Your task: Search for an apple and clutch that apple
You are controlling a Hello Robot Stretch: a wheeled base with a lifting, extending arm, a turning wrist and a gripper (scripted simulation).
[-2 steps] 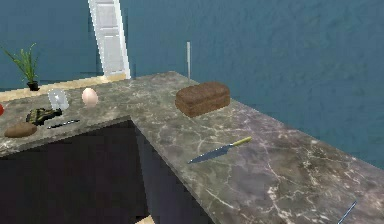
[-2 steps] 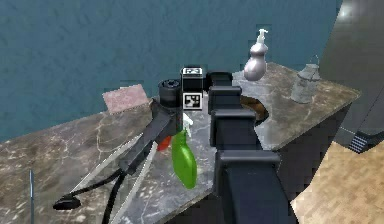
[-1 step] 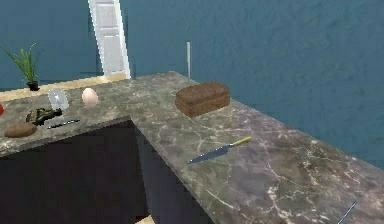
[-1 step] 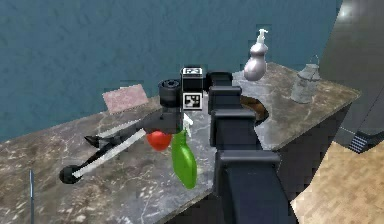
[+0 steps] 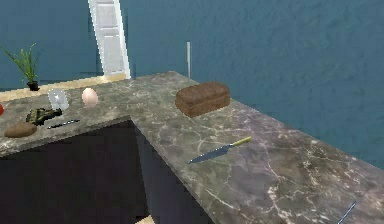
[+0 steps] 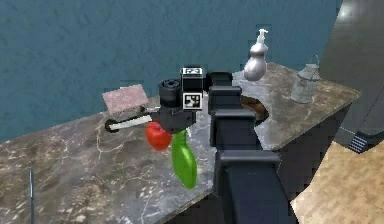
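Now poised with hand [image 6: 166, 119] at red apple [image 6: 158, 136] on worktop [image 6: 75, 172], beside green object [image 6: 182, 162]; cannot tell whether holding anything. Might knock apple rolling away if lowered off-centre

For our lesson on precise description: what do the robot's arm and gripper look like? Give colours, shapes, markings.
The arm is a dark, blocky square bar. At its far end stand two small white squares with black marks. Left of them is the gripper, a dark compact body with two thin fingers.
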